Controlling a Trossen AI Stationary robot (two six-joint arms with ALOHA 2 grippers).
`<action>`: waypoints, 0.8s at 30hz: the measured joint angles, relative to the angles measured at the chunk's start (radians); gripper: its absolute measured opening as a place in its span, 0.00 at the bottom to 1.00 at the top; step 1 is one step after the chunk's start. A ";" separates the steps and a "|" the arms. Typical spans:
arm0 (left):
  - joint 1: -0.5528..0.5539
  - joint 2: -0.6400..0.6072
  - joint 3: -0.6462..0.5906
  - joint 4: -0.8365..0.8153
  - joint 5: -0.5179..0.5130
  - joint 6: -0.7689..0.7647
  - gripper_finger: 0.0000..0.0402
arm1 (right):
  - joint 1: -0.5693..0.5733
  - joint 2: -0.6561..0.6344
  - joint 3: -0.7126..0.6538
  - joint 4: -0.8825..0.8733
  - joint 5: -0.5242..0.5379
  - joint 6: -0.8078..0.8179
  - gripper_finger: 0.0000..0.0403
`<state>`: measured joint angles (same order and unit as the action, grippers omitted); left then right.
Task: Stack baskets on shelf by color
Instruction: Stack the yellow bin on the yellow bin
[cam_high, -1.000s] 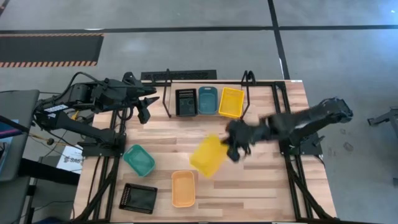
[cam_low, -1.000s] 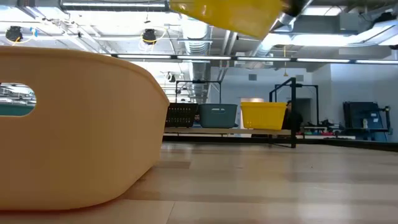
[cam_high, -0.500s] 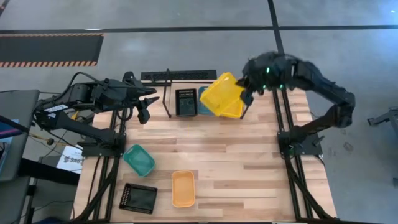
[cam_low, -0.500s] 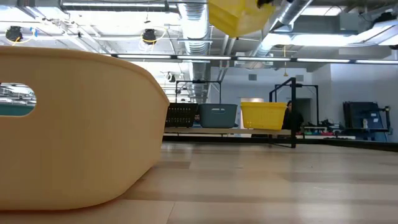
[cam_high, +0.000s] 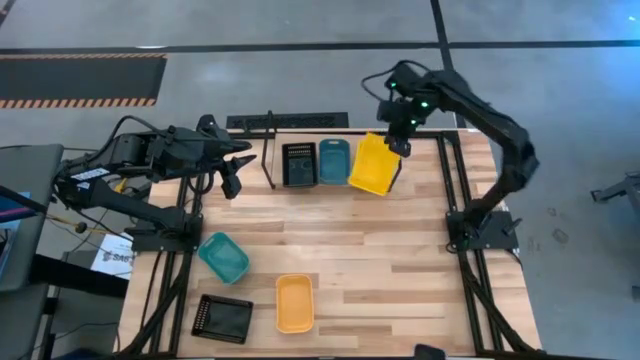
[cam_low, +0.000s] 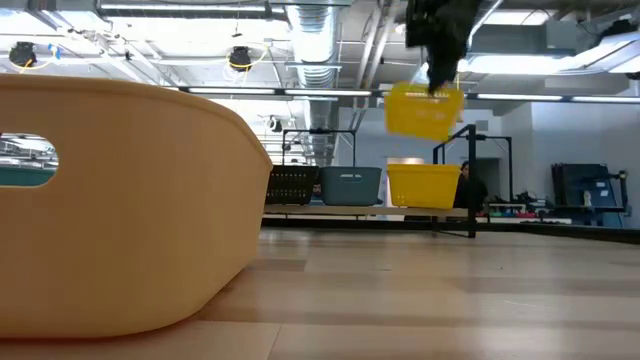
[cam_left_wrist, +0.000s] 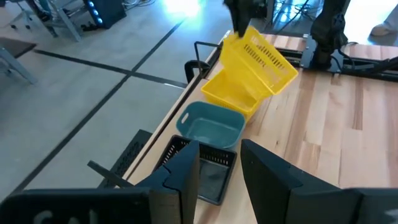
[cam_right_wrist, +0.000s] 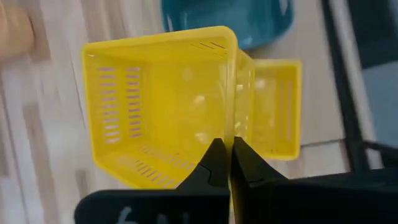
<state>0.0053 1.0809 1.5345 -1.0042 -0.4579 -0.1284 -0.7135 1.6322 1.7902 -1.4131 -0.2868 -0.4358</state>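
My right gripper (cam_high: 396, 141) is shut on a yellow basket (cam_high: 371, 166) and hangs it over the shelf's (cam_high: 268, 152) right end, above a second yellow basket (cam_low: 425, 186) that stands there. On the shelf a black basket (cam_high: 299, 164) and a blue-grey basket (cam_high: 333, 161) stand to its left. In the low view the held yellow basket (cam_low: 423, 110) floats clear of the lower one. My left gripper (cam_left_wrist: 221, 171) is open and waits by the shelf's left end, touching nothing. My right gripper (cam_right_wrist: 229, 152) pinches one side wall of the yellow basket at its rim (cam_right_wrist: 229, 118), one finger inside and one outside. The fingers (cam_right_wrist: 211, 163) come from above, pointing down. The basket (cam_left_wrist: 258, 59) hangs tilted below them, lifted clear of the yellow basket (cam_right_wrist: 277, 106) underneath.
On the near left of the table lie a teal-green basket (cam_high: 223, 257), an orange basket (cam_high: 294, 303) and a black basket (cam_high: 222, 319). The orange basket (cam_low: 120, 200) fills the low view's left. The black frame (cam_high: 455, 200) edges the table.
My right gripper has carried the yellow basket from above the table's middle up and toward the far edge, swung it over the shelf's right end and lowered it toward the yellow basket there. The basket has turned from lying slanted to hanging below the fingers.
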 joint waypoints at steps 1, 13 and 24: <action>0.000 0.000 0.000 0.000 0.000 -0.010 0.27 | -0.006 0.024 0.000 -0.013 0.000 -0.023 0.00; 0.000 0.000 0.000 0.000 -0.030 -0.065 0.27 | -0.038 0.230 0.221 -0.087 0.003 -0.209 0.00; 0.000 0.000 0.000 0.000 -0.038 -0.084 0.27 | -0.097 0.231 0.234 -0.099 0.010 -0.201 0.00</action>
<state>0.0052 1.0813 1.5345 -1.0045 -0.4961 -0.2123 -0.8101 1.8633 2.0243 -1.5121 -0.2770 -0.6365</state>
